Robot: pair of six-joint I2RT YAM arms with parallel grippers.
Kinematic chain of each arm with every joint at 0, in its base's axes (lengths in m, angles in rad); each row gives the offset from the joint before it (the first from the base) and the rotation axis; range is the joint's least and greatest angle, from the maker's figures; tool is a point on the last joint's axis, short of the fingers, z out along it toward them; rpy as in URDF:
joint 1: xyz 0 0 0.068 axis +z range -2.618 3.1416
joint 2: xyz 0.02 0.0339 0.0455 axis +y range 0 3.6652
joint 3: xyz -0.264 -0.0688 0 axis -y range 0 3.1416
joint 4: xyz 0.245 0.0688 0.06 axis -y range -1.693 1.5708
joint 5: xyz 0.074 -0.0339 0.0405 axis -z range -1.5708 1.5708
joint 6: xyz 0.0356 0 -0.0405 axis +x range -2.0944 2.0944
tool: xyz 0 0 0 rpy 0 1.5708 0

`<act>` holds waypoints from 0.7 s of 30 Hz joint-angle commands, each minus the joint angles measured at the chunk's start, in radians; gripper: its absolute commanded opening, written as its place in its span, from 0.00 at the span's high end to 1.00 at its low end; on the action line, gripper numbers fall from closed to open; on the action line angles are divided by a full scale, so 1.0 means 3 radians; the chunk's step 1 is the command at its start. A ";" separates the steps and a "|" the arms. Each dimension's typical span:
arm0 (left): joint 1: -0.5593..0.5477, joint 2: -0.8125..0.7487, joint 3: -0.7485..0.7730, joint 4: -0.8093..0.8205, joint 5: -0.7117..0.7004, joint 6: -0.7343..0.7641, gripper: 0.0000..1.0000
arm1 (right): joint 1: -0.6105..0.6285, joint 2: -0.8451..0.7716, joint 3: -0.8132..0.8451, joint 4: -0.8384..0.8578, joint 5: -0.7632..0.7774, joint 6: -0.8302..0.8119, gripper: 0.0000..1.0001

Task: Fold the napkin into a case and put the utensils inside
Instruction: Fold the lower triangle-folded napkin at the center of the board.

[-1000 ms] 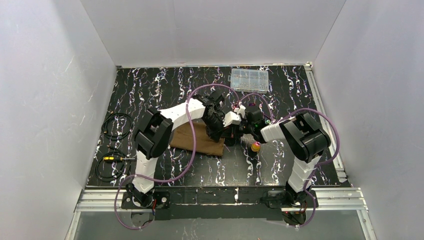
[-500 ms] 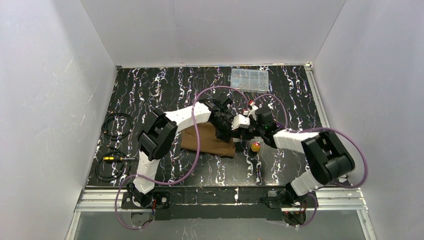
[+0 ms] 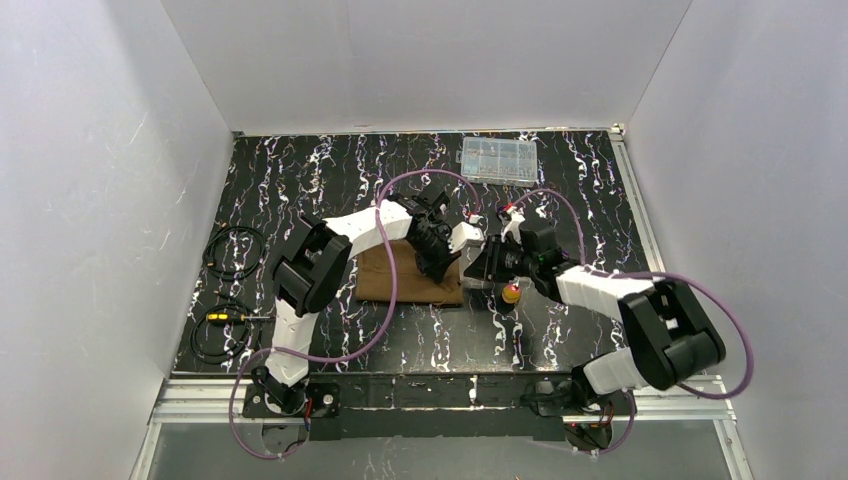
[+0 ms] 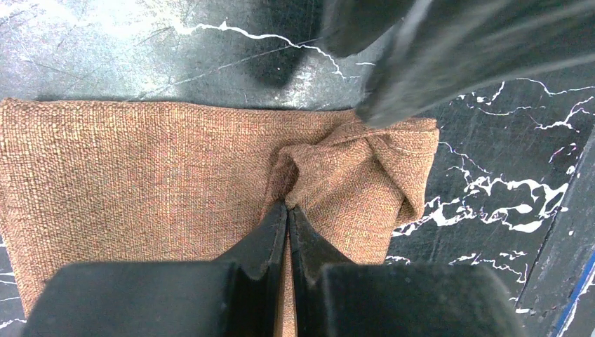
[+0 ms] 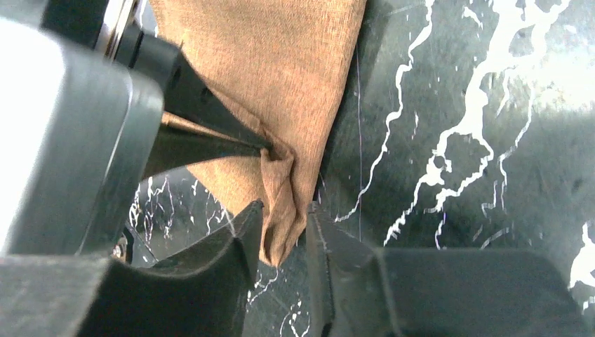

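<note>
The brown napkin (image 3: 400,282) lies folded on the black marbled table (image 3: 300,180). My left gripper (image 4: 288,205) is shut on a bunched pinch of the napkin (image 4: 140,175) near its right end. My right gripper (image 5: 281,208) is open, and the napkin's corner (image 5: 281,182) hangs loose between its fingers. The left gripper's fingers (image 5: 203,105) show in the right wrist view, gripping the cloth just above. From above, the two grippers, left (image 3: 440,263) and right (image 3: 476,268), meet at the napkin's right edge. A utensil with a gold-orange head (image 3: 511,293) lies just right of them.
A clear plastic compartment box (image 3: 497,160) stands at the back right. Coiled black cables (image 3: 235,250) lie beside the table's left edge. The right arm's elbow (image 3: 670,330) reaches out to the right.
My right gripper has opened and let go of the napkin's corner, and its arm has swung out to the right. The left gripper stays shut on the cloth, which has shifted slightly right.
</note>
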 commanded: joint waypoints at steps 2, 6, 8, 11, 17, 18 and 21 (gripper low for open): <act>-0.0024 -0.0041 -0.0046 -0.0151 -0.0245 -0.0059 1.00 | -0.0042 0.0278 0.0328 0.0113 -0.0175 -0.0135 0.68; -0.0025 -0.0085 0.0014 -0.0149 -0.0111 -0.0120 1.00 | -0.0073 0.0369 0.0368 0.0172 -0.0169 -0.0091 0.79; -0.0025 -0.0101 0.0027 -0.0152 -0.0065 -0.0141 1.00 | -0.0083 0.0441 0.0376 0.0268 -0.0167 -0.0046 0.82; -0.0020 -0.0130 0.0012 -0.0143 -0.0060 -0.0131 1.00 | -0.0095 0.0661 0.0424 0.0479 -0.0186 0.0063 0.86; -0.0025 -0.0186 -0.0023 -0.0137 -0.0096 -0.0120 1.00 | -0.0097 0.1204 0.0590 0.1103 -0.0361 0.0370 0.91; -0.0024 -0.0197 -0.0024 -0.0136 -0.0100 -0.0120 1.00 | -0.0097 0.1277 0.0580 0.1239 -0.0389 0.0450 0.92; -0.0024 -0.0214 -0.0029 -0.0139 -0.0103 -0.0115 1.00 | -0.0094 0.1442 0.0568 0.1424 -0.0419 0.0538 0.93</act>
